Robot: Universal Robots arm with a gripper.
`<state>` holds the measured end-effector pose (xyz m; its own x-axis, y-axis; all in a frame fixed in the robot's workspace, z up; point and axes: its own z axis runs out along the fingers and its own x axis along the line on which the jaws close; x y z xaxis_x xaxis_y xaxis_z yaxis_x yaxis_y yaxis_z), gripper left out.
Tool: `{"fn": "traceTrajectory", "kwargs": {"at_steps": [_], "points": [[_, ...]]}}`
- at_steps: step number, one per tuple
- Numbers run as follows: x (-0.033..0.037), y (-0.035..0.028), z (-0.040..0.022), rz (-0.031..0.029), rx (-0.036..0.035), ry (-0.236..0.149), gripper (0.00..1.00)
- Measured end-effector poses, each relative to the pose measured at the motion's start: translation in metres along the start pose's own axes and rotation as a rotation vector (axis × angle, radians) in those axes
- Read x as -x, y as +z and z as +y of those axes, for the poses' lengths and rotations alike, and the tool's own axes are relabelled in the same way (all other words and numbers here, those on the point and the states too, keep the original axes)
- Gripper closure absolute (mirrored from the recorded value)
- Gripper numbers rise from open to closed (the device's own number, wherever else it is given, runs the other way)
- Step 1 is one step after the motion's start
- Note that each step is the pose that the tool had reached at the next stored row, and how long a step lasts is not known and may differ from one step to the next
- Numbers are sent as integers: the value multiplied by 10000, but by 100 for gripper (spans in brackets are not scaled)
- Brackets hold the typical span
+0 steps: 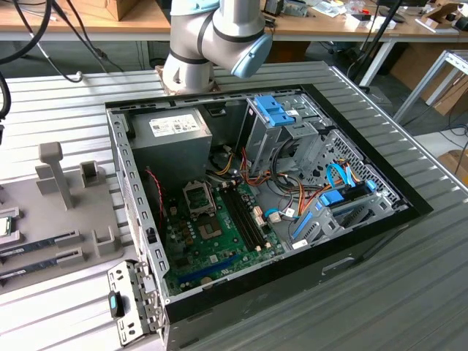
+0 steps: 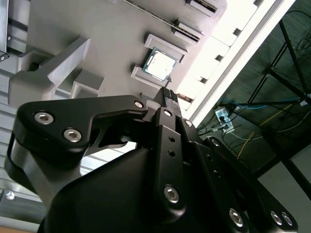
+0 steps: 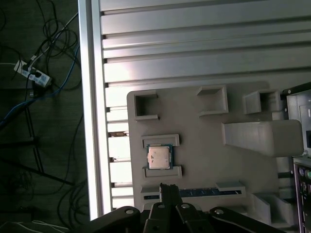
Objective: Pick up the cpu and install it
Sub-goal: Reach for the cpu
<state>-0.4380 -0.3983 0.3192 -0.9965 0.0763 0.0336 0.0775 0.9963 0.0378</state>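
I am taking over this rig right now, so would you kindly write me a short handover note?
End effector: hovers over the grey tray, close to the cpu but apart from it; cpu not held.
Cpu: lies flat between its brackets on the tray, in both wrist views.
Socket on the motherboard in the open case: looks unoccupied.
Done: nothing that shows. Left: pick-up and install.
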Motion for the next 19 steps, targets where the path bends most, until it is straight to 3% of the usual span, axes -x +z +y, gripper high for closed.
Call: {"fn": "traceTrajectory", "kwargs": {"at_steps": [19], "points": [[2, 54, -2, 0, 0, 0, 89]]}}
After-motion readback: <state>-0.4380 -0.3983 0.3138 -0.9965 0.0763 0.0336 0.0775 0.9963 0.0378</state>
